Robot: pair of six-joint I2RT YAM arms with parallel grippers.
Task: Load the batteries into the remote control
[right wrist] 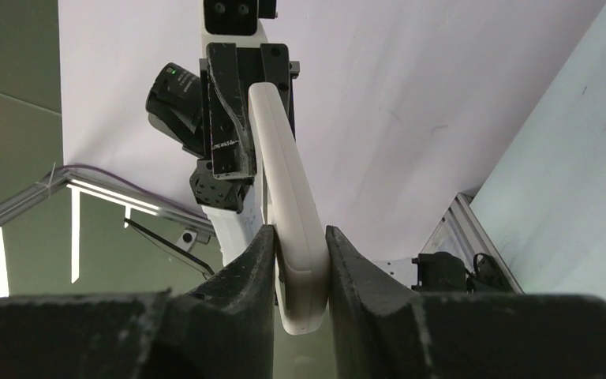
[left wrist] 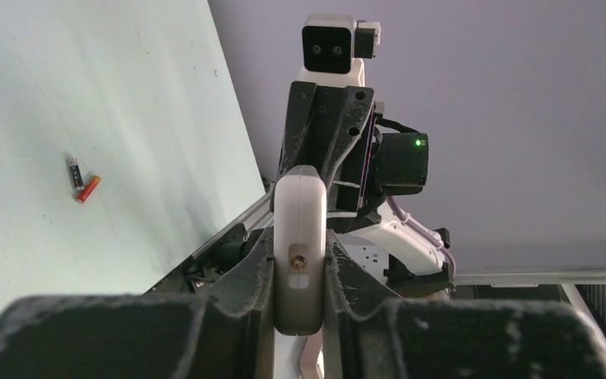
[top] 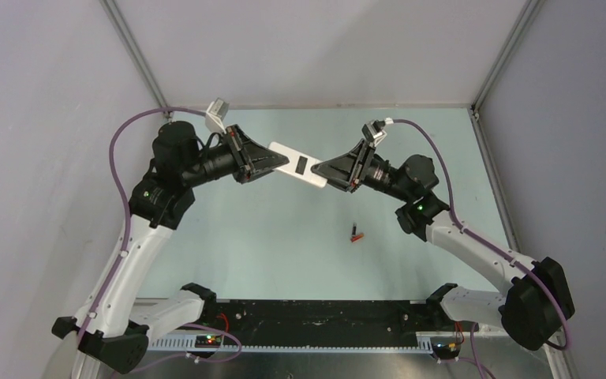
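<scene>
The 2 arms reach inward above the table, left hand [top: 273, 163] and right hand [top: 325, 170] tip-to-tip, each clamped.

Both ends of the remote control [top: 298, 166] were only partly hidden, one between the left fingers [top: 264, 163], the other between the right fingers [top: 333, 169]. The dark slot [top: 303, 164] on its upper face was too small to read. The batteries [top: 355, 234] on the counter [top: 268, 237] were mere specks, markings illegible. In both wrist views the near fingers were blurred and cut by the bottom edge.
</scene>
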